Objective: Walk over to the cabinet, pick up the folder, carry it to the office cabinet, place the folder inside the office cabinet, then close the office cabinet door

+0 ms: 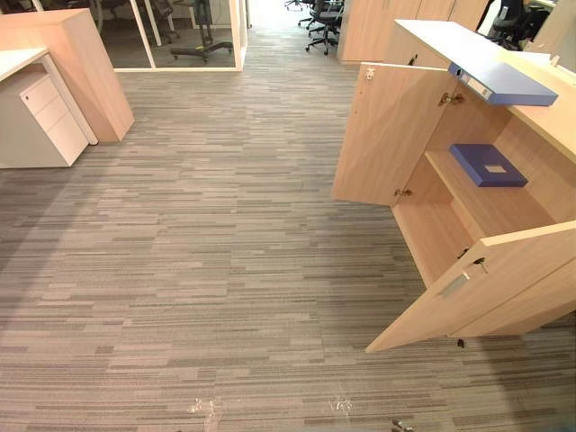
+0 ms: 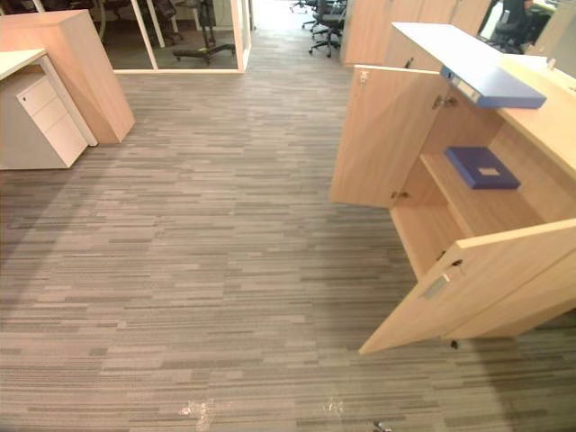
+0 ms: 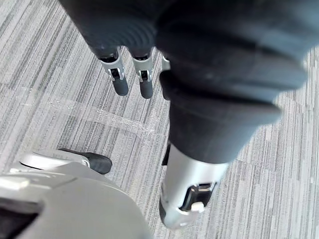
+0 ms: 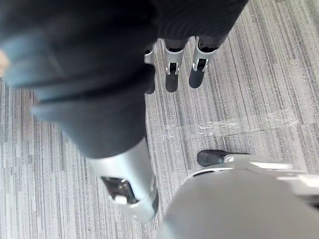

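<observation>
A blue folder (image 1: 504,83) lies flat on top of the wooden office cabinet (image 1: 540,117) at the right, its spine hanging past the edge. A second blue folder (image 1: 488,165) lies on the shelf inside the cabinet, whose two doors stand open: the far door (image 1: 389,135) and the near door (image 1: 477,283). My left hand (image 3: 119,82) hangs over the carpet with relaxed fingers and holds nothing. Over the striped carpet my right hand (image 4: 172,74) hangs the same way, empty.
A white drawer unit (image 1: 49,117) and a wooden counter (image 1: 85,63) stand at the far left. Glass partitions and office chairs (image 1: 324,22) are at the back. Grey striped carpet (image 1: 207,270) spreads between me and the cabinet.
</observation>
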Controlling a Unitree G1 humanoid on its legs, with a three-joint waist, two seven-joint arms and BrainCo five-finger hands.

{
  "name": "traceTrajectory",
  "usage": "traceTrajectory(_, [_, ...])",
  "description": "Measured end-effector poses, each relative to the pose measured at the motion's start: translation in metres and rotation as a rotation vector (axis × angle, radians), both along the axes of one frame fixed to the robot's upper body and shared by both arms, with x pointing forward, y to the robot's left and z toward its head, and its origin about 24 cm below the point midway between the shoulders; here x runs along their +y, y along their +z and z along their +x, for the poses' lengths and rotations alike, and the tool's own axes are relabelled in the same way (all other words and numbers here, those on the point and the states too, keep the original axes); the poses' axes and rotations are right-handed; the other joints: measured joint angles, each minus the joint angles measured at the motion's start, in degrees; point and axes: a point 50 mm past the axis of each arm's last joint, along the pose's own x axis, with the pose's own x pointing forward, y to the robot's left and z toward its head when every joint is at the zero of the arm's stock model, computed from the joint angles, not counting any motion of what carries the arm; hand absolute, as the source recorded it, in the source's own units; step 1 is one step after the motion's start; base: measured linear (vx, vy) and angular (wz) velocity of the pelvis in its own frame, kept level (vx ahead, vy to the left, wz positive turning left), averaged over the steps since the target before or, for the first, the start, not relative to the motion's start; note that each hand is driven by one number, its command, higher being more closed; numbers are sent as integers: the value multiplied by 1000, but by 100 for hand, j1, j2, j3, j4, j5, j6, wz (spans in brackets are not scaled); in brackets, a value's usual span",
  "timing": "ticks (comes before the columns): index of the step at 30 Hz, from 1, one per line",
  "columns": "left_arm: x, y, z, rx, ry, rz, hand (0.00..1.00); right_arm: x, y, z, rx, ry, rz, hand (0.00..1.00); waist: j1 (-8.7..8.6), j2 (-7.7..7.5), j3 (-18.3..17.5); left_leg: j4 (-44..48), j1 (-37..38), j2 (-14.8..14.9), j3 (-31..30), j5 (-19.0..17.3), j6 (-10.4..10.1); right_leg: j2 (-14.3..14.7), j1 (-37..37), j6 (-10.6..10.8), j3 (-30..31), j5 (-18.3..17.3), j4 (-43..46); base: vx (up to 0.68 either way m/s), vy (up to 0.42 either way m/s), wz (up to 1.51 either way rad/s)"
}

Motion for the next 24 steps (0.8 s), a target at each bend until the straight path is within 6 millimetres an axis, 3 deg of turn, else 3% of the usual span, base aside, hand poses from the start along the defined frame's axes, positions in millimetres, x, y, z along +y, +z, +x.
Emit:
traceTrajectory(3, [-1, 0, 4, -27, 32, -20, 0, 1, 1, 5, -16, -32, 7, 0, 2, -1, 16, -61, 38, -8, 3, 6, -10, -12, 65, 190, -5, 16, -102, 13, 8, 0])
traceTrajectory(6, [-1, 0, 6, -49, 57, -39, 0, 1, 1, 9, -24, -30, 9, 0, 3, -6, 20, -70, 51, -16, 3, 7, -11, -25, 70, 249, -9, 13, -100, 0, 0, 0])
traceTrajectory(21, [-1, 1, 7, -63, 67, -41, 0, 6, 1, 16, -42, -30, 19, 0, 14, -81, 121, -195, 157, -24, -62, 86, -27, -23, 190, 172, -130, 65, -208, -12, -4, 3])
traceTrajectory(24, [2, 3, 17, -91, 88, -30, 0, 6, 3, 27, -72, -56, 27, 0, 22, -84, 475, 1107, -410, -8, -89, -503, -153, -38, 204, 49, -198, -76, -47, -27, 20, 14])
